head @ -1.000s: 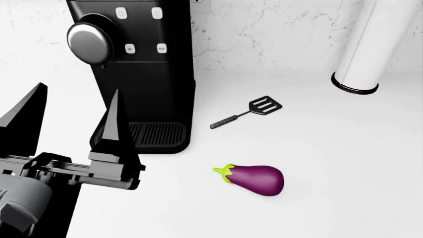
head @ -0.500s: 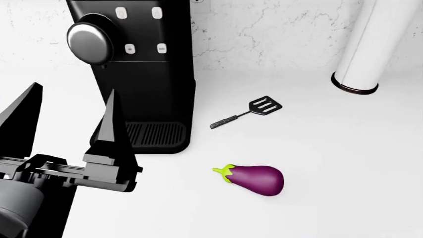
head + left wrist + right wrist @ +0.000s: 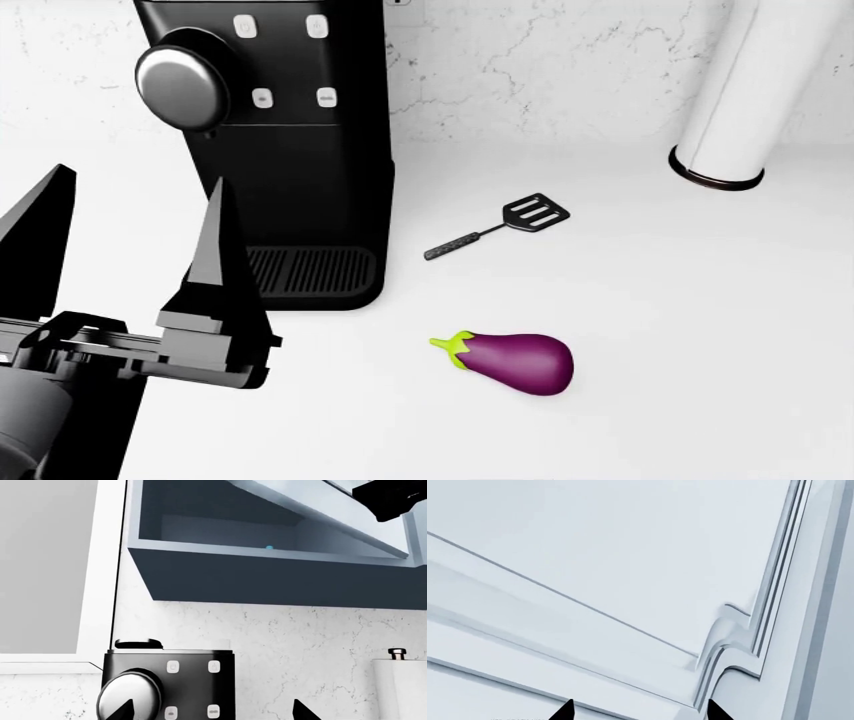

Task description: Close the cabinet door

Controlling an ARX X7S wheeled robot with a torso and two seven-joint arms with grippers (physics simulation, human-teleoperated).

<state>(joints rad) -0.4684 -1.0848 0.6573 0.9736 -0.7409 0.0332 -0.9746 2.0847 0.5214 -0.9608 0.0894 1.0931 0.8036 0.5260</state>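
In your left wrist view, one wall cabinet (image 3: 267, 575) hangs above and ahead of the left tool (image 3: 213, 711), whose two dark fingertips (image 3: 128, 713) stand wide apart and hold nothing. The cabinet is open, its single pale door (image 3: 320, 510) swung out and tilted, its long edge running slantwise away from the dark opening toward a black piece of the other arm (image 3: 393, 497). Below the cabinet you see one black coffee machine (image 3: 167, 685) against the marbled wall, and one paper towel roll (image 3: 399, 685) off to the far side. Your head view shows neither the cabinet nor the door; instead it gives you the white surface (image 3: 694, 330), where one spatula (image 3: 497, 227) and one eggplant (image 3: 514, 361) lie out to the side of the left tool (image 3: 127, 245), well apart from it, while the coffee machine (image 3: 274, 150) stands just beyond its spread fingers. Your right wrist view alone shows the door (image 3: 627, 570) up close: pale panelling with a moulded frame fills it, and the right tool (image 3: 639, 711) shows two tips set apart with nothing between them.
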